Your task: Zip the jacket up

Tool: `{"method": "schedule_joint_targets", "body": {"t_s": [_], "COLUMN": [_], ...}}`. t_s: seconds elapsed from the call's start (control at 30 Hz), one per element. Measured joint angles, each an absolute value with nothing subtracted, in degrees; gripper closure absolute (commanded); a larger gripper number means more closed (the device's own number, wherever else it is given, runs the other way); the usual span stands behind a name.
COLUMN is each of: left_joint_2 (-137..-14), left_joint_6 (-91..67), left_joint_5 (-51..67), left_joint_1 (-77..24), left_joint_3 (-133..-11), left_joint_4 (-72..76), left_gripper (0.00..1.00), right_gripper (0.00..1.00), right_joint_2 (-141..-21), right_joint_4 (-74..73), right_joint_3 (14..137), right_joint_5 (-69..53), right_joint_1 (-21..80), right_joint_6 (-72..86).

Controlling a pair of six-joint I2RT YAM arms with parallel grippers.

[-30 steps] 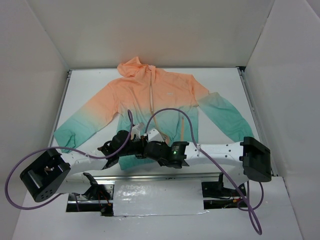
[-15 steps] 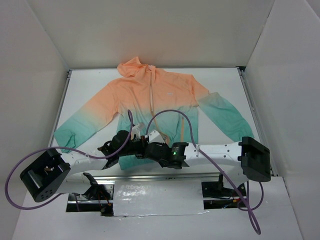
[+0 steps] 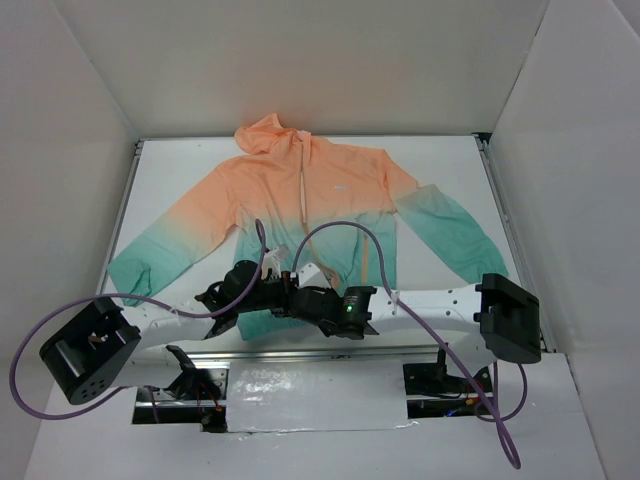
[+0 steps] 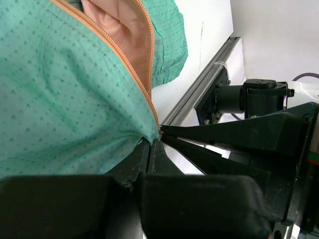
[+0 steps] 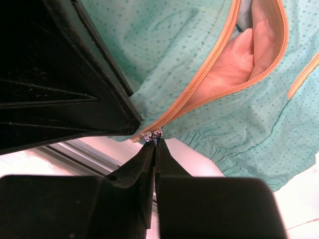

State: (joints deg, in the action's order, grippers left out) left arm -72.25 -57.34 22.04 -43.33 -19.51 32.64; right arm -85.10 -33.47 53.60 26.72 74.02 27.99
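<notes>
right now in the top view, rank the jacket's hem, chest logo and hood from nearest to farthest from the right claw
1. hem, near edge, right at the right claw
2. chest logo, mid front
3. hood, far end

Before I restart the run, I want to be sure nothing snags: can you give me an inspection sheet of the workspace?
Surface: white table, with a metal rail along its near edge.
Job's things: jacket lies flat, front up, hood at the far side; zipper open above the hem, lining showing.
Clutter: nothing seen.
End effectors: left end effector shut on the jacket hem at the zipper base; right end effector shut on the zipper slider.
Cables: purple cables loop from both arms; one arcs over the jacket.
Surroundings: white walls on three sides.
</notes>
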Motion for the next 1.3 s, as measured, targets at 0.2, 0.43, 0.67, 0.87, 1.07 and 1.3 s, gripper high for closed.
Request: {"method": "schedule_joint_targets", "body": {"t_s": [0.2,0.43,0.67,0.87,1.07,1.3], "left_joint_2": [-72.25,-72.25,-72.27,-71.57,-69.95,-67.22], "left_joint_6": [-56.84,-53.74,-52.27,-51.94,-50.06,-46.22], "left_joint_5": [22.26,23.92,23.86,23.16,22.39,23.33], "left_joint_1": [-43.33,-43.55,-43.27,-43.03,-42.59,-42.94], "left_joint_3": [-19.51,-19.31,-17.85,-16.67,-14.87,-14.87], "left_joint_4": [32.58,32.47,36.36,40.93,38.94,34.06], "left_gripper": [1.0,1.0,1.0,1.0,1.0,1.0], "right_gripper": [1.0,1.0,1.0,1.0,1.0,1.0], "right_joint_2": [-85.1,-84.53,-84.31,-91.64,-99.85,-102.54], "right_joint_4": [-33.47,-33.61,-36.99,-47.92,-53.21,-53.8], "right_joint_3": [53.6,53.67,57.36,68.16,73.73,73.65], "right_joint_5": [25.96,10.26,-12.45,-24.4,-31.77,-36.49], "right_joint_1": [73.97,68.29,54.85,48.03,47.05,46.98], "right_joint_6": [25.12,13.47,3.68,-3.88,-7.68,-8.75]}}
